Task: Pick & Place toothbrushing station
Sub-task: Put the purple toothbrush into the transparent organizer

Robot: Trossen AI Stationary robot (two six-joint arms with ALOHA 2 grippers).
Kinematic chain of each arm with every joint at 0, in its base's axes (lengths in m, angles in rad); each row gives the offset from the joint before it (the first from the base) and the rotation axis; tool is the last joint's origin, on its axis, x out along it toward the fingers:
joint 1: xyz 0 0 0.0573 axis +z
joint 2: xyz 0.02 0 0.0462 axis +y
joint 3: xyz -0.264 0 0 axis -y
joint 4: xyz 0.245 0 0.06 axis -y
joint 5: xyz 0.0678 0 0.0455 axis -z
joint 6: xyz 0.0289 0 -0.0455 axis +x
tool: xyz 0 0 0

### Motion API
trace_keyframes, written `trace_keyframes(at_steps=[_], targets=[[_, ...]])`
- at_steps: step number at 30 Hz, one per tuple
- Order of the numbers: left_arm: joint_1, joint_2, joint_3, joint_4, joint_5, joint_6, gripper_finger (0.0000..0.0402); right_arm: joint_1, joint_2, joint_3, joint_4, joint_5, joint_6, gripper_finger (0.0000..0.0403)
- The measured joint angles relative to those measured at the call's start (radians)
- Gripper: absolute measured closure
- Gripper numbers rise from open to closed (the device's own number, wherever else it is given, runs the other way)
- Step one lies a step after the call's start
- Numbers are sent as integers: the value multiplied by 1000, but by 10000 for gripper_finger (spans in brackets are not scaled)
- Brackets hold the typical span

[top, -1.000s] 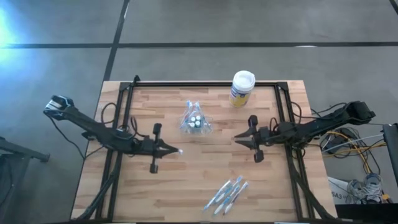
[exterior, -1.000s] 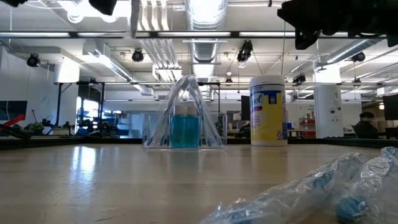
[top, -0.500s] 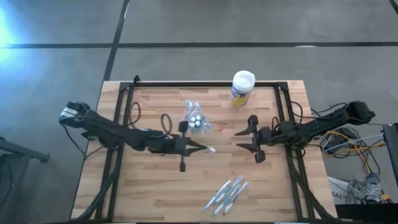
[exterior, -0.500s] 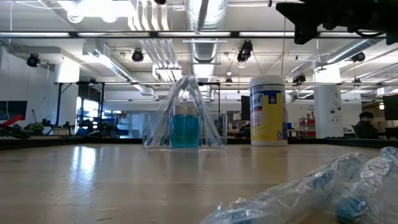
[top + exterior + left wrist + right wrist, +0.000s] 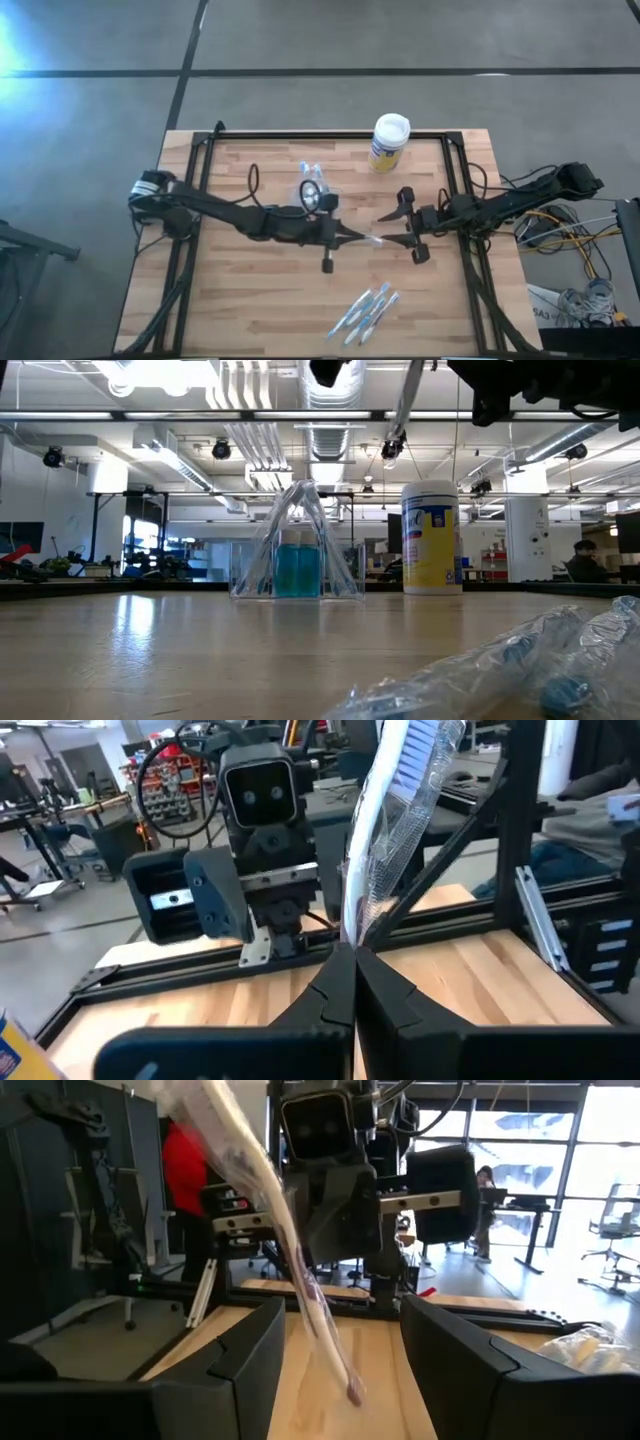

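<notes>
The clear plastic holder [image 5: 313,195] with white-capped teal tubes stands on its base at the table's middle, and shows in the low view [image 5: 297,545]. My left gripper [image 5: 350,237] is shut on a plastic-wrapped white-blue toothbrush [image 5: 385,830], high above the table right of the holder. My right gripper [image 5: 383,228] is open and faces it. Its two fingers stand on either side of the toothbrush's thin lower end [image 5: 352,1395] without touching it. Several wrapped toothbrushes [image 5: 365,312] lie flat near the front edge. My left gripper pinches the wrapped toothbrush low on its length [image 5: 350,935] between its two shut fingertips. The fingers come level from the table's left. The toothbrush stands steeply, its blue brush head [image 5: 420,740] up, lifted clear of the table. The fingers hide what hangs below them.
A white-lidded canister [image 5: 389,142] with a yellow-blue label stands at the far edge, right of the holder. A black frame [image 5: 455,180] runs round the tabletop. Bare wood lies at the table's left and near left.
My left gripper has travelled from the table's left part toward the right edge, past the holder, carrying the wrapped toothbrush up to my right gripper. The toothbrush's lower end now lies between the right gripper's open fingers. The holder has not moved.
</notes>
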Motion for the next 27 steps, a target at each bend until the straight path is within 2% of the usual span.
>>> trace_keyframes(at_steps=[14,27], targets=[[36,149,190,-109,21,0,401,3,0,0,27,-21,-6,209],[46,147,197,-107,19,-1,401,3,0,0,15,-52,2,229]])
